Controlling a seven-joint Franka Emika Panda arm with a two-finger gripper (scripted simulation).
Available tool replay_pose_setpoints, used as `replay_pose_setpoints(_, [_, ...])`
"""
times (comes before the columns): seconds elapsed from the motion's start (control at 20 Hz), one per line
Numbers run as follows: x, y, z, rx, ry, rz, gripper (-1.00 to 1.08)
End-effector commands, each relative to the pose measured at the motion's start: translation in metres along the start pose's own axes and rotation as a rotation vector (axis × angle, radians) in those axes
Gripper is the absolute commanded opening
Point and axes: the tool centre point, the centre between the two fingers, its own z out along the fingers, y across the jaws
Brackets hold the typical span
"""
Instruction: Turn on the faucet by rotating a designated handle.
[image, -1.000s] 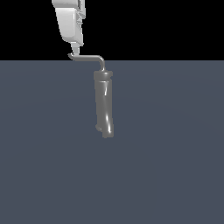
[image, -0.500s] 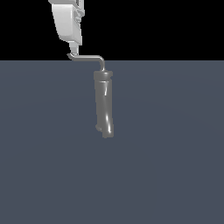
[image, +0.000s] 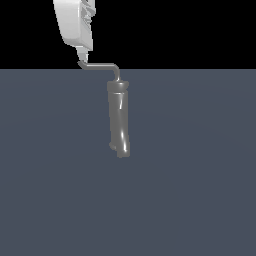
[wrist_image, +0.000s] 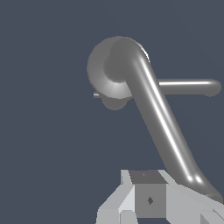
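Standing upright on the grey desk, the faucet is being seen as a tall shiny body, likely hard, heavy and slippery. Above it, the claw is being held at the far tip of the handle; spread or pinching cannot be told. The thin stiff rod is probably best pushed near that upturned tip.

The faucet stands mid-worktop; its handle reaches toward the exterior view's left, the hand at its tip.
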Motion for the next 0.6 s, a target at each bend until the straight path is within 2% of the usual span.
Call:
replay_pose_setpoints(0.0, [-0.002, 0.010, 0.000, -0.006, 0.001, -0.003, -1.00])
replay_pose_setpoints(0.15, [-0.003, 0.018, 0.000, -0.006, 0.001, -0.003, -1.00])
replay_pose_setpoints(0.25, [-0.002, 0.013, 0.000, -0.001, 0.003, -0.002, -1.00])
replay_pose_setpoints(0.55, [0.011, 0.029, 0.000, -0.002, 0.002, -0.002, -1.00])
